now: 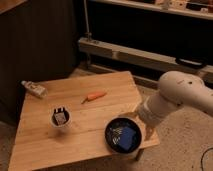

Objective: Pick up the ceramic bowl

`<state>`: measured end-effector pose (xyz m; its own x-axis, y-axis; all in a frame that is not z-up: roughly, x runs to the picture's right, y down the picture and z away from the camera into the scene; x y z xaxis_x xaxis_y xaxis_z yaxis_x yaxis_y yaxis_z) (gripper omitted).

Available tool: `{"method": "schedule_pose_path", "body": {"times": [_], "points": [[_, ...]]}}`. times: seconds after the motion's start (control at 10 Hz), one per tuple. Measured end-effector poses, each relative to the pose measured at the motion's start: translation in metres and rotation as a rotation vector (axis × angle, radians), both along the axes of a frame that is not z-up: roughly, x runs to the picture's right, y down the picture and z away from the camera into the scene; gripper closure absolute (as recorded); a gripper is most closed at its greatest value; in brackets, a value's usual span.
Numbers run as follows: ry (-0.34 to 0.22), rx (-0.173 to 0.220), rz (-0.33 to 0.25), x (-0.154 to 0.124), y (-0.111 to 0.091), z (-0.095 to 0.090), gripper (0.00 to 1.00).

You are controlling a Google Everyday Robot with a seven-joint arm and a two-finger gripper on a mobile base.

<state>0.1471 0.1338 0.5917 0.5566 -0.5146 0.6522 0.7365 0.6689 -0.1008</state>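
Note:
The ceramic bowl [125,138] is wide, round and glossy black with a bluish look inside. It rests on the wooden table [75,145], near the front right corner. My white arm comes in from the right and reaches to well above the table. The gripper [146,129] is moving high above the table, mostly hidden under the wrist, and I take it as open, with the bowl resting on the table and not lifted.
A small white cup [60,118] with a dark inside stands left of the bowl. An orange carrot-like piece [94,96] lies mid-table, and a small bottle [34,89] lies at the far left corner. A low metal shelf [135,56] runs behind the table.

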Motion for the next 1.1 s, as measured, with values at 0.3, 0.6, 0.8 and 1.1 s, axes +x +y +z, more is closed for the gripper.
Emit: {"method": "schedule_pose_path", "body": {"times": [0.3,0.6,0.8,1.1], "points": [[0.009,0.148,0.046,0.083,-0.002,0.015,0.2],[-0.082,0.281,0.036,0.139,0.009,0.051,0.2],[-0.221,0.34,-0.011,0.14,0.018,0.073,0.2],[-0.324,0.327,-0.072,0.103,0.013,0.081,0.2]]}}
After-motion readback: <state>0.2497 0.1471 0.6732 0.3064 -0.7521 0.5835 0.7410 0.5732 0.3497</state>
